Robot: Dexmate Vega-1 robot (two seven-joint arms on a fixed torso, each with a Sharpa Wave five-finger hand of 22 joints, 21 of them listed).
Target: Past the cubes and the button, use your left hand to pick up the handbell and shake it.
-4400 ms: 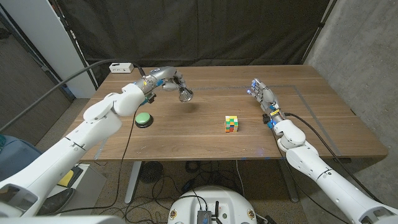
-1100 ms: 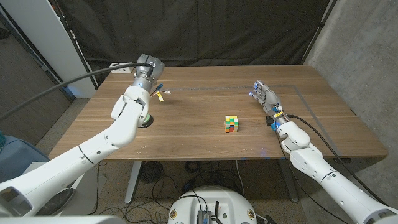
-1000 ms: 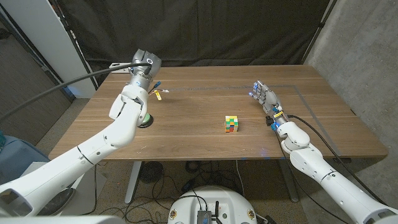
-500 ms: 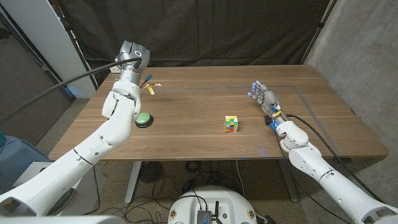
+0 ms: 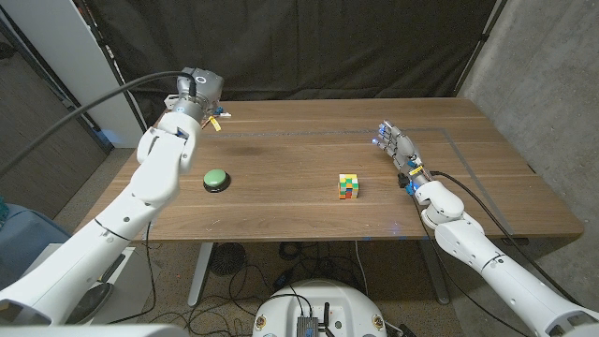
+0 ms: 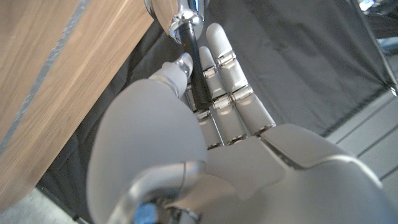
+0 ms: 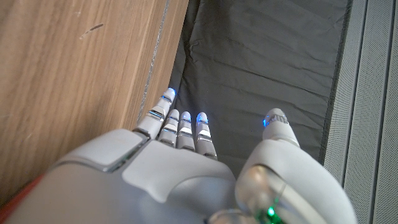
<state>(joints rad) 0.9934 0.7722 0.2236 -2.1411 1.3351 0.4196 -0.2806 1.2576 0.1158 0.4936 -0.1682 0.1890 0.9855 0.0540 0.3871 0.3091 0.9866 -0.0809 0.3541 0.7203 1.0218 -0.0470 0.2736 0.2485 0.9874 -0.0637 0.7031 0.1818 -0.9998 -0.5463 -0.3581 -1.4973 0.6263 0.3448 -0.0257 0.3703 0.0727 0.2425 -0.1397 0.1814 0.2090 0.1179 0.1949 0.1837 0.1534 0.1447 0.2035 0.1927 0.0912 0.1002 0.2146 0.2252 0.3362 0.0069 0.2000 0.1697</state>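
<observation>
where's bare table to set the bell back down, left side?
Bare wood runs across the far strip of the table, from the left hand holding the handbell over to the right hand. Also open: the middle, between the green button and the colored cube. No spot is crowded; just avoid the button near the left edge.

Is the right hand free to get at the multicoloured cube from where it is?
Probably yes: the right hand is open, and only bare wooden table lies between it and the multicoloured cube.
</observation>
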